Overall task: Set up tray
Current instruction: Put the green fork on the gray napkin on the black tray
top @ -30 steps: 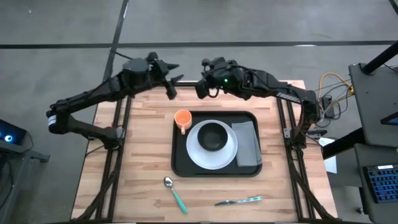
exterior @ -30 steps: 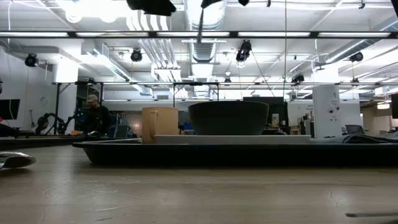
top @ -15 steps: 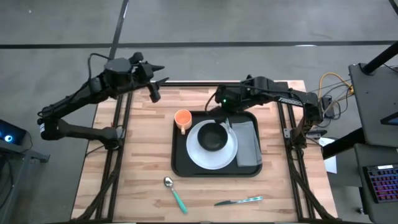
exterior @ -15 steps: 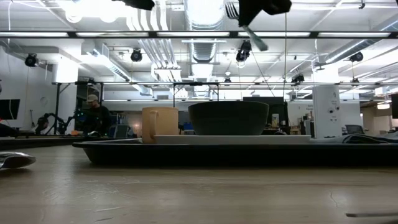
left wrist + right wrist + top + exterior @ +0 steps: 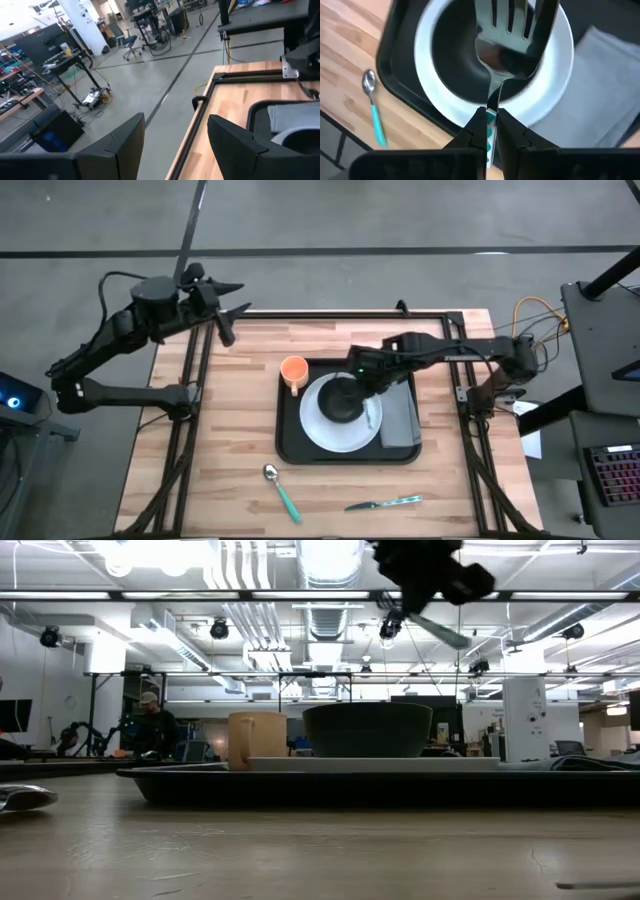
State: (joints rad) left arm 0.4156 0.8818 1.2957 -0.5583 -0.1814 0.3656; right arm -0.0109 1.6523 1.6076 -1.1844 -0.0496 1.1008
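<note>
right wrist view: my right gripper (image 5: 487,120) clamps the fork (image 5: 507,37) over the bowl (image 5: 457,55); i'd lower it beside the plate (image 5: 547,75), inside the tray (image 5: 390,65).

Overhead looks down; low level; both share tray (image 5: 290,442).

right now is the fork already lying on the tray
No, the fork is pinched by its handle in the right gripper, hanging above the bowl and the plate, not on the tray.
</note>
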